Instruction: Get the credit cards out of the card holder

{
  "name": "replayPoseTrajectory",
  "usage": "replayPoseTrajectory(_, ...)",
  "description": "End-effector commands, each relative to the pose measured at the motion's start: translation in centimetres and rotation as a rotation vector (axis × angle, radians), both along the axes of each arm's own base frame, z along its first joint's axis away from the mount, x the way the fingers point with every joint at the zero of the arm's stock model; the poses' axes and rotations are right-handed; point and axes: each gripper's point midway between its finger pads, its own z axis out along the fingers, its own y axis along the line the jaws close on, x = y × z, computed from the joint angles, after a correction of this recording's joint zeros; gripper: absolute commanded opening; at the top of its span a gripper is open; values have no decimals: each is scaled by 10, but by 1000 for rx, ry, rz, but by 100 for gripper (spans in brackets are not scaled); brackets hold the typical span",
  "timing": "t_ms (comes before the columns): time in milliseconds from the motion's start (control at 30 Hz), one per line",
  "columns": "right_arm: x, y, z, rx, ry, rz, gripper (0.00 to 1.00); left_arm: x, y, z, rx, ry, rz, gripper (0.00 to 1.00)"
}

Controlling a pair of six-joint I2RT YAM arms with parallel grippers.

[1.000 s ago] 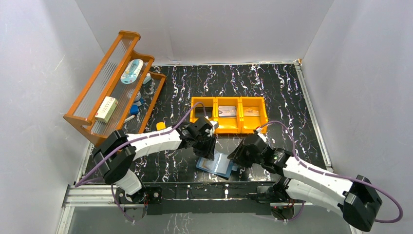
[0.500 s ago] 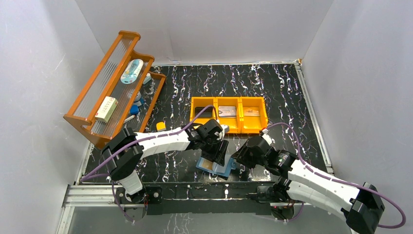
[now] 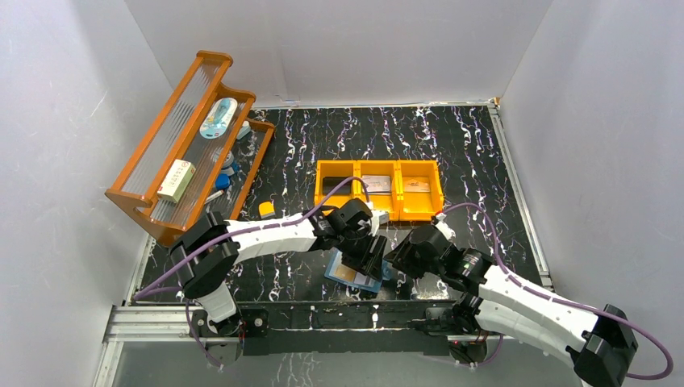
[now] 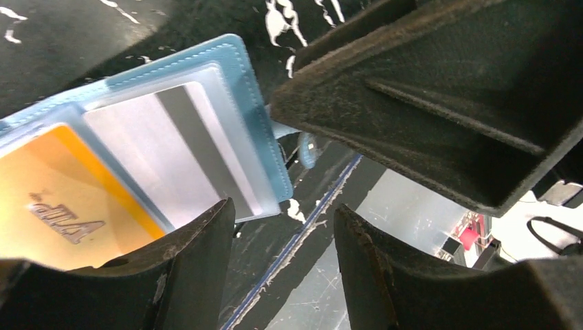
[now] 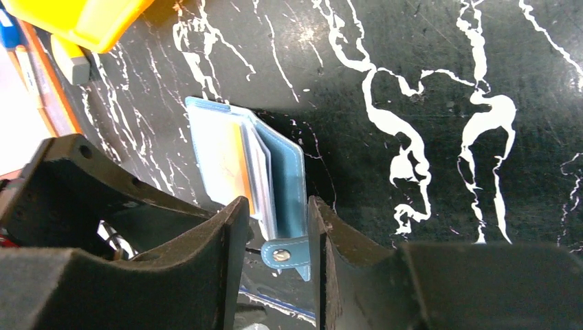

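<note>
The card holder [image 3: 343, 274], a teal-blue wallet, lies open near the table's front edge. Its clear sleeves show an orange credit card [image 4: 55, 199] and a grey striped one [image 4: 172, 151]. My left gripper [image 3: 367, 262] hovers over its right part, open [image 4: 284, 207], with nothing between the fingers. My right gripper [image 3: 395, 260] is open over the card holder's [image 5: 285, 172] near end, the closing tab below between its fingers. Two more cards lie in the yellow bin: a greyish one [image 3: 376, 184] and a tan one [image 3: 417, 185].
The yellow three-compartment bin [image 3: 377, 211] stands just behind both grippers. An orange tiered rack [image 3: 173, 153] with small items fills the left side. A small yellow-orange block [image 3: 265, 209] sits by the rack. The two grippers are close together at the front table edge.
My left gripper has moved from in front of the bin toward the near right, over the card holder, and has opened wider. The right gripper has stayed at the wallet.
</note>
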Motion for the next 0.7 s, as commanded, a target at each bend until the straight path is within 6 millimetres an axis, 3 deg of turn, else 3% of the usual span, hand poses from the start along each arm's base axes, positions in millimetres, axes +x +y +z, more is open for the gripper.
replayPoseTrajectory(0, 12, 6, 30, 60, -61, -38, 46, -13, -2, 5, -34, 22, -36, 53)
replayPoseTrajectory(167, 12, 14, 43, 110, -84, -8, 42, 1, 19, 2, 44, -68, 51, 48)
replayPoseTrajectory(400, 13, 41, 61, 188, -111, 94, 38, 37, 64, 15, 143, -252, 261, 48)
replayPoseTrajectory(667, 13, 71, 53, 164, -65, 222, 35, 60, 121, 23, 145, -267, 474, 50)
